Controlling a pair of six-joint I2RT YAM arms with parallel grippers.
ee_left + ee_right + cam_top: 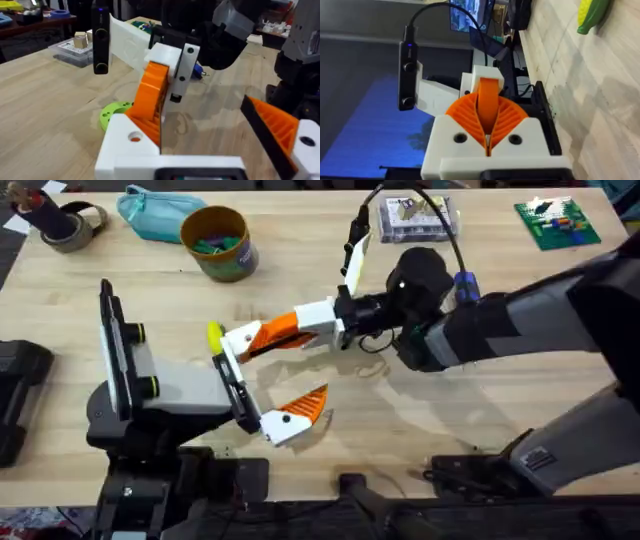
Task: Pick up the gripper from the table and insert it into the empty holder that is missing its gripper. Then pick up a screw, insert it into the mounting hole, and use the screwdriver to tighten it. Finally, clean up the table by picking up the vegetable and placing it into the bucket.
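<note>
R gripper: right gripper [268, 337] pinches the finger piece [240, 342], orange pads pressed onto its orange tip.

Overhead, surface: light wood table [420, 420]; dark floor at the left edge.
Overhead, around: mustard bucket [215, 242] at the far side w/ green and blue bits inside. Teal pouch [155, 213] just beside it. Tape roll [72, 227] at the far left corner. Clear box [416, 216] and green board [556, 223] at the far right.
Overhead, stand: grey-black stand [165, 395] at lower left, black holder bar [233, 385] on its front.
Overhead, in the way: R arm [520, 320] reaches across the middle. Yellow-green vegetable [214, 334] lies just beside the piece.
Overhead, task thing: the piece's white base is at the bar's far end; seated or not, can't tell.
Overhead, L gripper: left gripper [262, 380] spread wide. Twin finger [292, 416] sits at the bar's near end, well apart from the piece, nothing between.

L wrist, room: benches and clutter behind.
L wrist, tool: white base [127, 145] close up, orange pads [152, 95] rising from it, twin finger at the right.

R wrist, surface: wood grain, the vegetable lying on it.
R wrist, tool: two ribbed pads [462, 117] squeezed on the orange wedge [488, 102], no gap.
</note>
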